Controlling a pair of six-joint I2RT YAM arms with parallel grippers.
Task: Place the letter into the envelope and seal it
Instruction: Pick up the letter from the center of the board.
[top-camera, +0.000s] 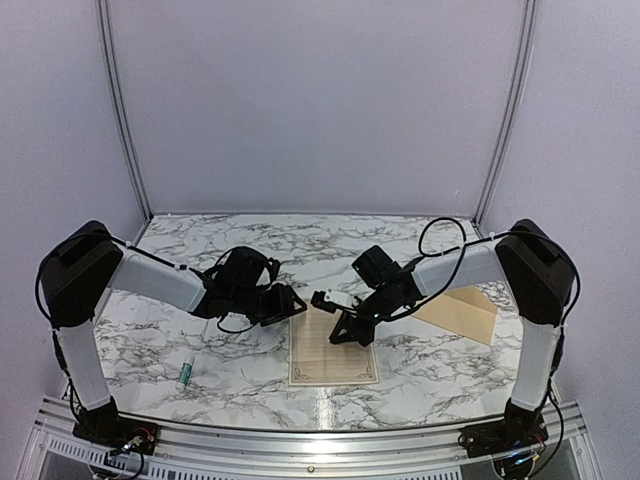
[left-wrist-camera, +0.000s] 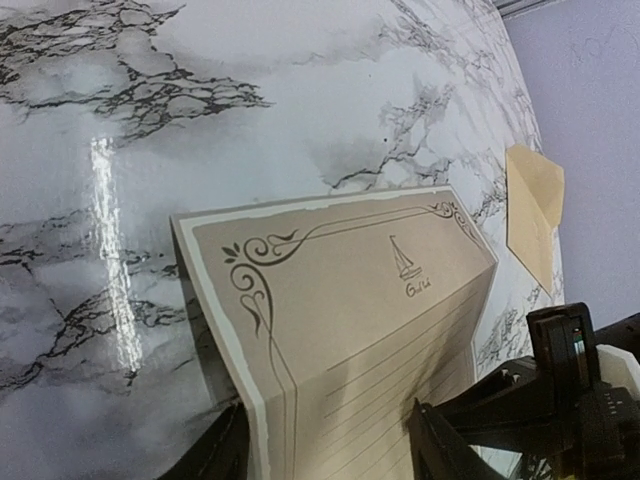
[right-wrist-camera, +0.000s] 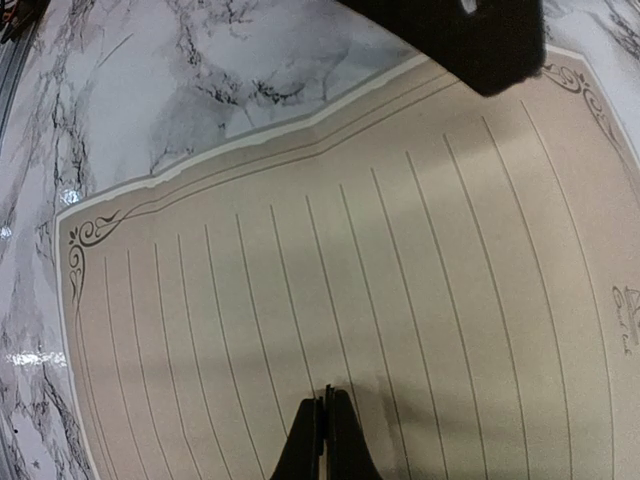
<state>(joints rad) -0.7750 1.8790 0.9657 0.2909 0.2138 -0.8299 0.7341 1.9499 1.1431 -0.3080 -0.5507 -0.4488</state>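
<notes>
The letter (top-camera: 333, 352), cream with a dark ornamental border and ruled lines, lies on the marble table between the two arms. In the left wrist view one end of the letter (left-wrist-camera: 350, 310) bends up off the table and runs between the jaws of my left gripper (left-wrist-camera: 325, 450). Those jaws stand wide: one finger (left-wrist-camera: 215, 450) is behind the paper's edge, the other (left-wrist-camera: 440, 445) in front of the sheet. My right gripper (right-wrist-camera: 327, 405) is shut, its tips resting on the ruled face of the letter (right-wrist-camera: 250, 280). The tan envelope (top-camera: 462, 310) lies flat at the right.
A small white and green tube (top-camera: 185, 374) lies near the left arm's base. The envelope (left-wrist-camera: 535, 215) sits close to the right wall. The left gripper's dark body (right-wrist-camera: 460, 40) hangs over the letter's far edge. Grey walls enclose the table.
</notes>
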